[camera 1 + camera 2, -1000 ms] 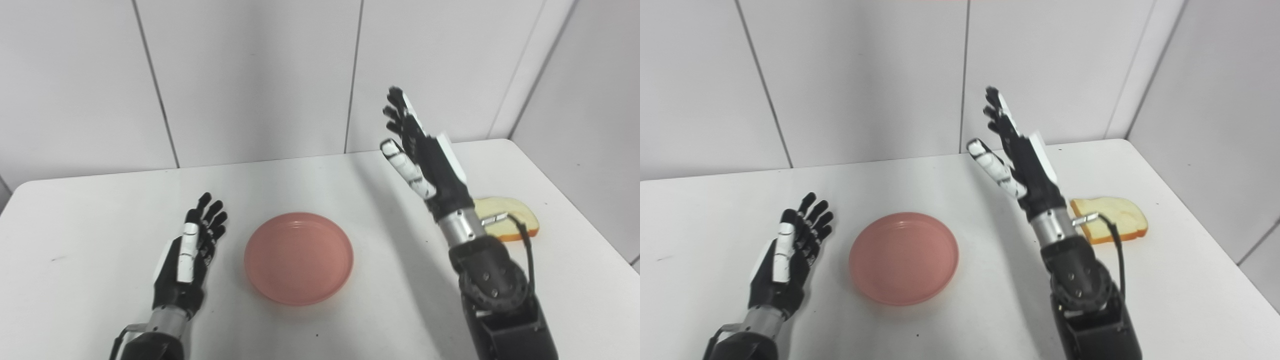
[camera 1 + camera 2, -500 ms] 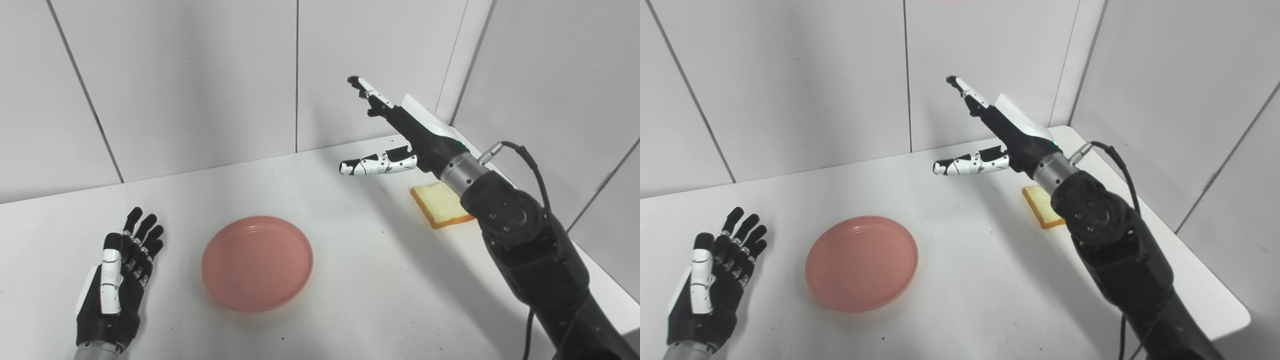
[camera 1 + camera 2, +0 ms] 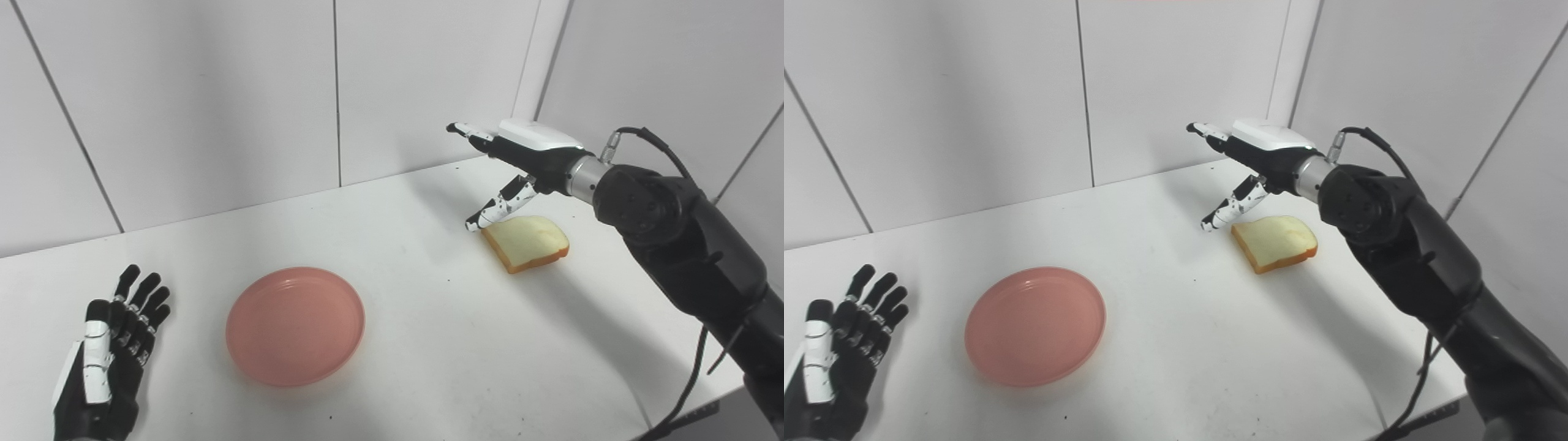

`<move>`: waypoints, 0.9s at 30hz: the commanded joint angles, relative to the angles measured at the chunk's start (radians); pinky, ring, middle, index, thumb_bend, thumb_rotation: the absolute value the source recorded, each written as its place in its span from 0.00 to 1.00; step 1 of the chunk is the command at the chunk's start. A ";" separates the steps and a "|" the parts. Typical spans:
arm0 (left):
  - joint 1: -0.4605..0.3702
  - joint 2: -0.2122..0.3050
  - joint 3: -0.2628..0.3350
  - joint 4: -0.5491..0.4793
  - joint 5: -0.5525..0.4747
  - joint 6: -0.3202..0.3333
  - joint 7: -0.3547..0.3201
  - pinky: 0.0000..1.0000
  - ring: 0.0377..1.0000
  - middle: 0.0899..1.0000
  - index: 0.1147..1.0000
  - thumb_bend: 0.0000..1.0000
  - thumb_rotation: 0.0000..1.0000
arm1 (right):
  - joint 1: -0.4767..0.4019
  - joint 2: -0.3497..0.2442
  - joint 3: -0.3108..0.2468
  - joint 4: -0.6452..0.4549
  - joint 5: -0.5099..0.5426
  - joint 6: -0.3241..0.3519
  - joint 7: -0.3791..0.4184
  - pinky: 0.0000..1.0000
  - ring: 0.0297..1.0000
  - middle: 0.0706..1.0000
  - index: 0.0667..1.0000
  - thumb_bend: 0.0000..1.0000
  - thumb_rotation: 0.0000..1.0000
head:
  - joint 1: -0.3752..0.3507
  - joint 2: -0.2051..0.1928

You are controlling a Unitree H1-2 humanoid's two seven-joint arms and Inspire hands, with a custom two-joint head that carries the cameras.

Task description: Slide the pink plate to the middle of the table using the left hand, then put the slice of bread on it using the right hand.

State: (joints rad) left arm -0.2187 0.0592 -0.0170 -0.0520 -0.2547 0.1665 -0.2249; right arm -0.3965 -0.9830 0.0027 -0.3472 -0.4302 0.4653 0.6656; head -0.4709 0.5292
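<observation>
— How far along are you?
— Lower left, my left hand (image 3: 104, 367) rests spread and empty; the pink plate (image 3: 295, 324) sits mid-frame, apparently placed.
— And the bread?
— Upper right, the slice of bread (image 3: 527, 242) lies untouched; my right hand (image 3: 520, 162) hovers above it, spread.

Matt pink plastic plate (image 3: 295, 324), smooth white table (image 3: 429, 343), spongy bread (image 3: 527, 242)

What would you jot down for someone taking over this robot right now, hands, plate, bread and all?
Left hand: open, resting left of the pink plate, not touching it.
Right hand: open, raised above the slice of bread's far edge, holding nothing.
Bread lies flat on the table, far right.
Done: plate sits about mid-table.
Left: grasp the bread, place it on the plate.
</observation>
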 commanded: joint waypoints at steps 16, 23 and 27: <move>-0.022 0.019 0.007 -0.035 -0.024 0.014 -0.013 0.97 0.95 0.95 0.96 0.69 1.00 | 0.025 -0.126 0.050 0.119 -0.049 0.001 0.068 0.85 0.98 1.00 1.00 1.00 0.37 | -0.012 0.004; -0.018 0.027 0.010 -0.049 -0.027 0.029 -0.020 0.98 0.96 0.96 0.97 0.68 1.00 | 0.004 -0.127 0.117 0.176 -0.104 -0.027 0.077 0.85 0.99 1.00 1.00 1.00 0.39 | -0.017 0.011; -0.018 0.031 0.012 -0.046 -0.035 0.027 -0.023 0.98 0.96 0.95 0.97 0.68 1.00 | -0.009 -0.114 0.150 0.219 -0.121 -0.067 0.065 0.88 1.00 1.00 1.00 1.00 0.40 | -0.017 0.015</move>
State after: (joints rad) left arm -0.2185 0.0853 -0.0115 -0.0582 -0.2807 0.2073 -0.2362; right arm -0.3619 -1.0696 0.1645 -0.1276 -0.5375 0.4348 0.7529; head -0.4893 0.5446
